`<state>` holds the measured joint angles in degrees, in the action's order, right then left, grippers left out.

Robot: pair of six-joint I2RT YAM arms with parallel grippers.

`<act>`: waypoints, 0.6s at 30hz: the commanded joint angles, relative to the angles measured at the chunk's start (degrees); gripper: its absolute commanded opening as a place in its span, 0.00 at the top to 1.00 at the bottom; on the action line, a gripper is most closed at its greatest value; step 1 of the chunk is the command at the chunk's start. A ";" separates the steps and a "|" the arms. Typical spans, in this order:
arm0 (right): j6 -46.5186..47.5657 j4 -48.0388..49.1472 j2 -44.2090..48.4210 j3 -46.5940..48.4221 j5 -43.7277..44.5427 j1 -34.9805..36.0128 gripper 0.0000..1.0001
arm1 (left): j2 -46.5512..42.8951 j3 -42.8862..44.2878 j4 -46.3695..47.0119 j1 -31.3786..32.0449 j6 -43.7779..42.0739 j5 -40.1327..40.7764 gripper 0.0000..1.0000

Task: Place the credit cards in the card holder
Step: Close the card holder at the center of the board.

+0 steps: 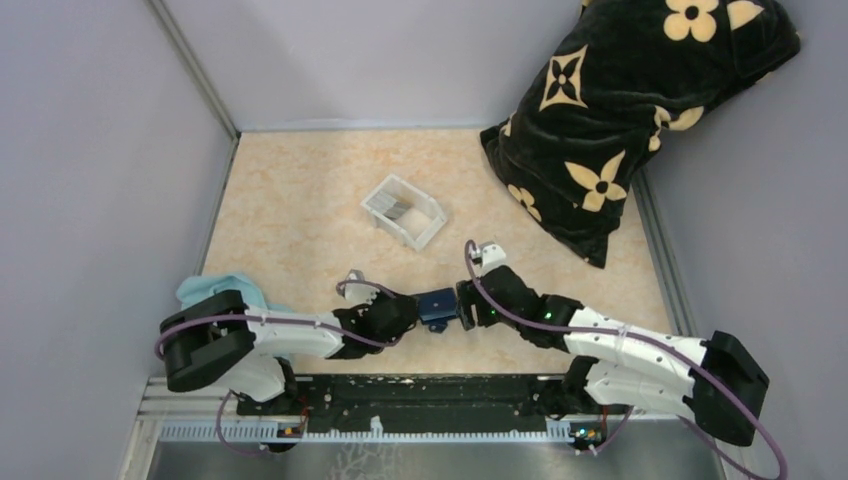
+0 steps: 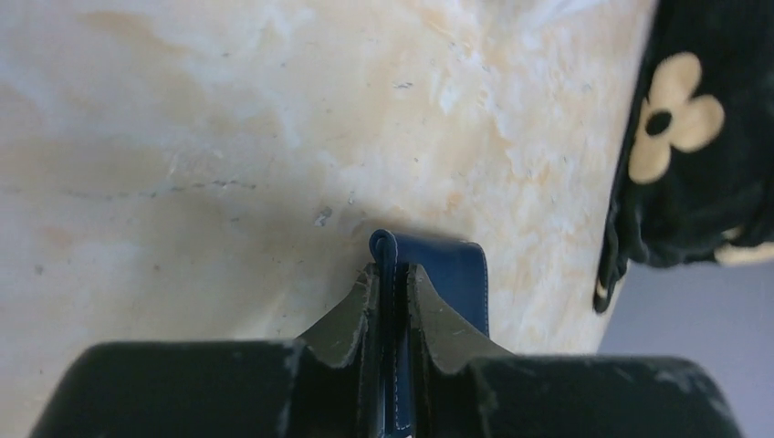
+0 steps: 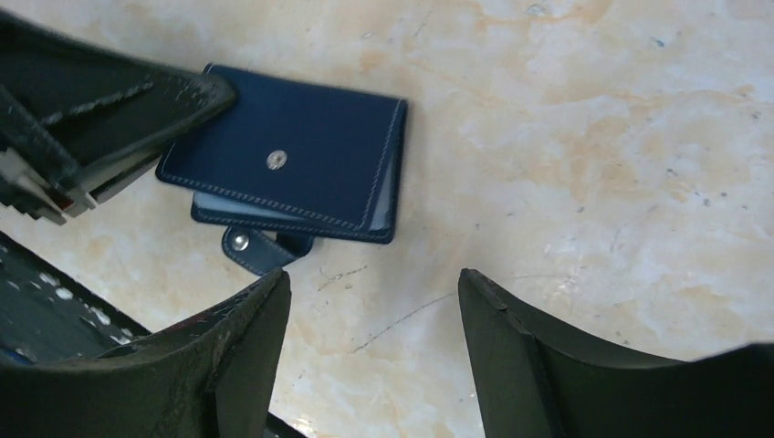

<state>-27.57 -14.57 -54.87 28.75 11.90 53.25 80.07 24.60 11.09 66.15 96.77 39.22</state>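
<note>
The card holder [image 1: 436,305], a navy wallet with a snap stud, lies folded low over the tabletop between the two arms. My left gripper [image 1: 412,312] is shut on its left edge; the left wrist view shows the blue edge of the card holder [image 2: 452,274] pinched between the fingertips of that gripper [image 2: 394,274]. In the right wrist view the card holder [image 3: 292,155] has its snap strap [image 3: 251,246] hanging loose. My right gripper [image 3: 374,287] stands open just right of it, nothing between its fingers. Grey credit cards [image 1: 398,210] lie in the white tray.
The white plastic tray [image 1: 432,222] sits mid-table beyond the grippers. A black pillow with tan flowers [image 1: 640,100] leans in the far right corner. A light blue cloth [image 1: 215,290] lies by the left arm. Grey walls close in the table.
</note>
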 commanded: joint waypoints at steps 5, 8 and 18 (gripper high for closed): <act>2.00 5.85 -8.53 1.09 15.62 13.95 0.31 | 12.15 17.82 -46.43 5.84 36.83 11.57 1.00; 0.99 7.42 -9.84 0.29 18.98 16.36 0.31 | 15.49 21.13 -54.99 8.01 44.71 12.67 1.00; -4.96 10.11 -15.18 1.02 24.29 22.21 0.32 | 12.27 15.81 -51.24 10.24 48.91 10.01 1.00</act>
<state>-28.75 -7.97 -70.08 28.16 32.10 73.49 93.65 44.86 -32.80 75.64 118.24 50.76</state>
